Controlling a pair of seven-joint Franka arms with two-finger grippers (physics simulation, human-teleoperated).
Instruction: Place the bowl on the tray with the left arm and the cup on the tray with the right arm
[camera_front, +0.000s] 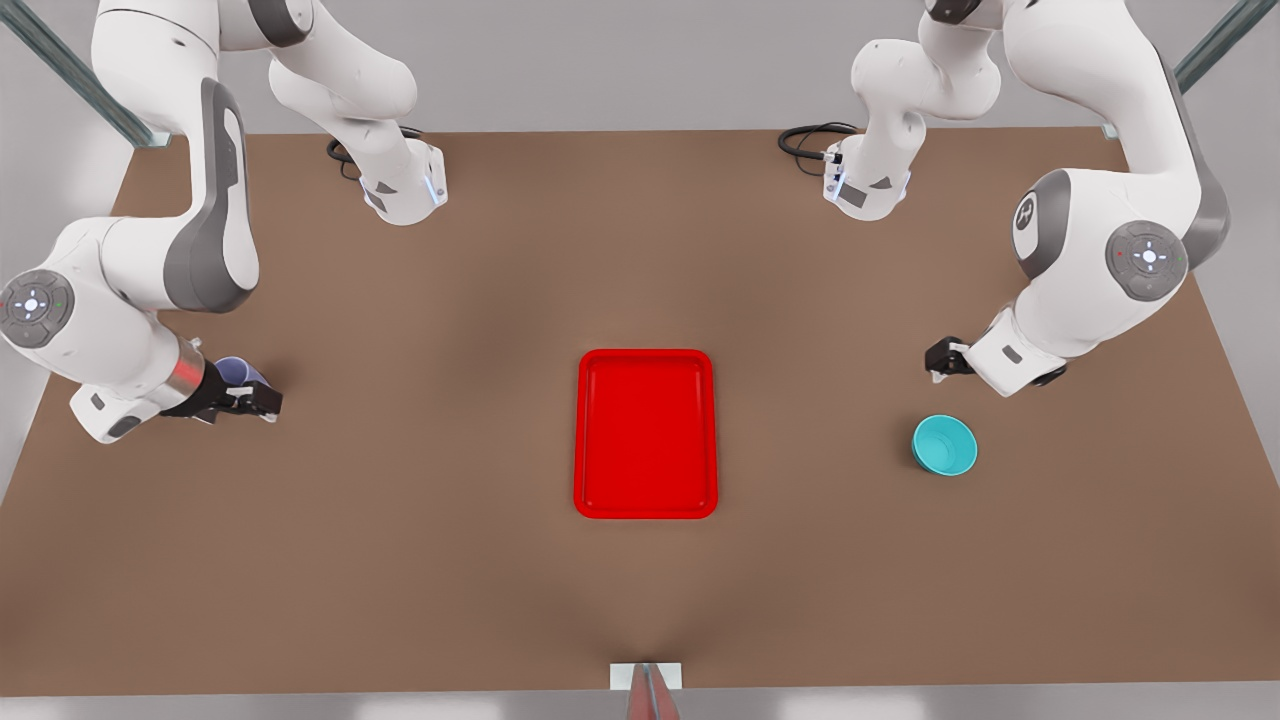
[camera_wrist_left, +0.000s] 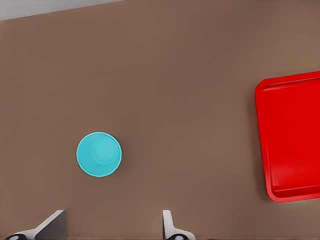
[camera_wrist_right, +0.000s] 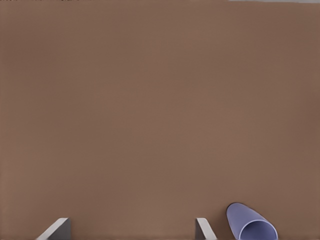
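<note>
While both tools gape, bowl (camera_wrist_left: 99, 154) lies near left tool (camera_wrist_left: 112, 227); cup (camera_wrist_right: 250, 224) beside right tool (camera_wrist_right: 131, 229).

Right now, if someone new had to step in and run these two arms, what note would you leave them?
Left gripper: open, empty, hovering over the table near the bowl, on the front view's right.
Right gripper: open, empty, on the front view's left, right beside the cup, not gripping it.
Bowl: upright on the table, apart from the tray.
Cup: upright on the table, outside the fingers.
Tray: mid-table, nothing on it.
Done: nothing placed yet.
Left: left arm grasps the bowl and sets it on the tray; right arm does the same with the cup.
</note>
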